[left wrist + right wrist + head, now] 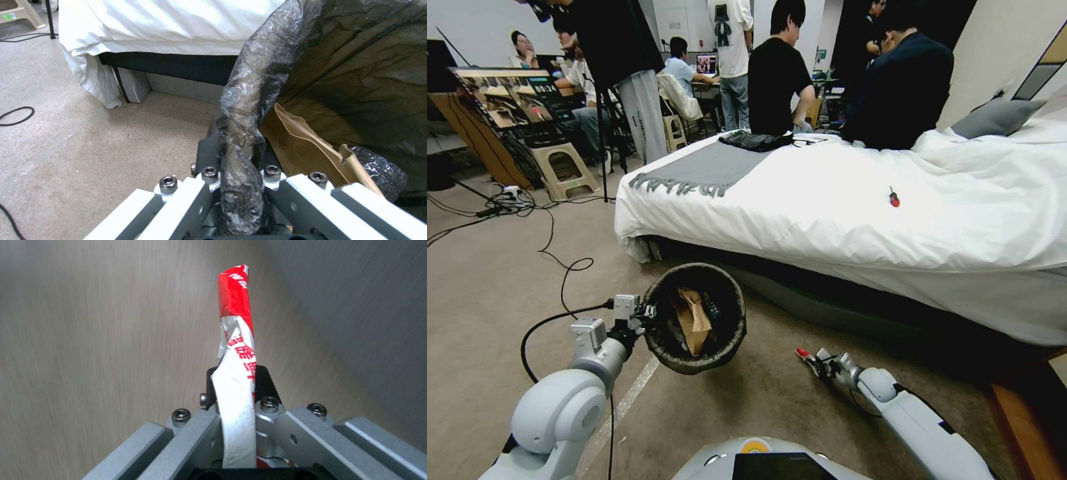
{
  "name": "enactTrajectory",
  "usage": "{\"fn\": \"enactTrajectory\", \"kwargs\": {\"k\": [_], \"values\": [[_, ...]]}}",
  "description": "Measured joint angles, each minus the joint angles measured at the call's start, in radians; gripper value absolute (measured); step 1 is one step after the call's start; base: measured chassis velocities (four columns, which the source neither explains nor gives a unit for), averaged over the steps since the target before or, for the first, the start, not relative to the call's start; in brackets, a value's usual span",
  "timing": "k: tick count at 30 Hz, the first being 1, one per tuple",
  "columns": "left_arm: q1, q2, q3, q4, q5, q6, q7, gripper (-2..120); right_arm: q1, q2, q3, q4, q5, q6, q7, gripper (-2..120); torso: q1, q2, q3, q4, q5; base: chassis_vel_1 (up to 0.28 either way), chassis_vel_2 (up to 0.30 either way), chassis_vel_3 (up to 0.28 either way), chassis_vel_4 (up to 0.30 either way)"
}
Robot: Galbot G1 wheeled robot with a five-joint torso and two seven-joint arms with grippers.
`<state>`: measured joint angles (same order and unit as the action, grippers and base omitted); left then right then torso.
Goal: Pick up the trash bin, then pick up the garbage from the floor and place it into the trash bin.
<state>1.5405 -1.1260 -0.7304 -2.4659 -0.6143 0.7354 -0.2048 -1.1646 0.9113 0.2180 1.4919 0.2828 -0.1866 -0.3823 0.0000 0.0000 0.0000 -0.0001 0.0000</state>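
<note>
Two claws are loaded. The left claw point(650, 312) is clamped on the rim of the trash bin point(694, 360), its fingers pinching the bag-covered lip point(240, 156), and it holds the bin clear of the floor point(487, 300), tilted, just in front of the bed point(840, 200). A brown paper bag point(692, 321) and a dark crumpled item point(378, 170) already lie inside.

The right claw point(812, 358) is closed on a red-and-white packet point(236, 350), low over the floor and to the right of the bin, with open carpet between them. The packet stands out past the fingertips as a thin, creased strip.

Handling, as judged:
- Packet: very light, limp and probably slick; a firm pinch near mid-length, as now held, suits it. It may cling to a finger on release.
- Bin: light, but a one-sided rim hold lets it hang tilted, and the loose bag film could slip under the fingers. Release the packet well inside the opening.
</note>
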Motion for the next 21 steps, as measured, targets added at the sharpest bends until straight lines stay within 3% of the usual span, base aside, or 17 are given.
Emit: {"fn": "enactTrajectory", "kwargs": {"k": [6, 14, 21], "values": [[0.002, -0.001, -0.001, -0.003, -0.001, 0.0, 0.0, 1, 0.013, -0.069, 0.046, 0.279, 0.191, -0.069, 0.079, 0, 0.0, 0.0, 0.0, 0.0002, -0.0001, 0.0, 0.0, 0.0, 0.0], [0.002, -0.001, 0.001, -0.002, 0.0, 0.0, -0.001, 1, 0.067, -0.101, 0.092, 0.496, 0.322, -0.146, 0.158, 0, 0.0, 0.0, 0.0, 0.0001, 0.0, 0.0, 0.0, 0.0, 0.0], [0.002, 0.0, 0.009, 0.004, 0.0, 0.0, -0.001, 1, 0.141, -0.107, 0.072, 0.652, 0.473, -0.205, 0.217, 0, 0.0, 0.0, 0.0, -0.0001, 0.0, 0.0, 0.0, 0.0, 0.0]]}}
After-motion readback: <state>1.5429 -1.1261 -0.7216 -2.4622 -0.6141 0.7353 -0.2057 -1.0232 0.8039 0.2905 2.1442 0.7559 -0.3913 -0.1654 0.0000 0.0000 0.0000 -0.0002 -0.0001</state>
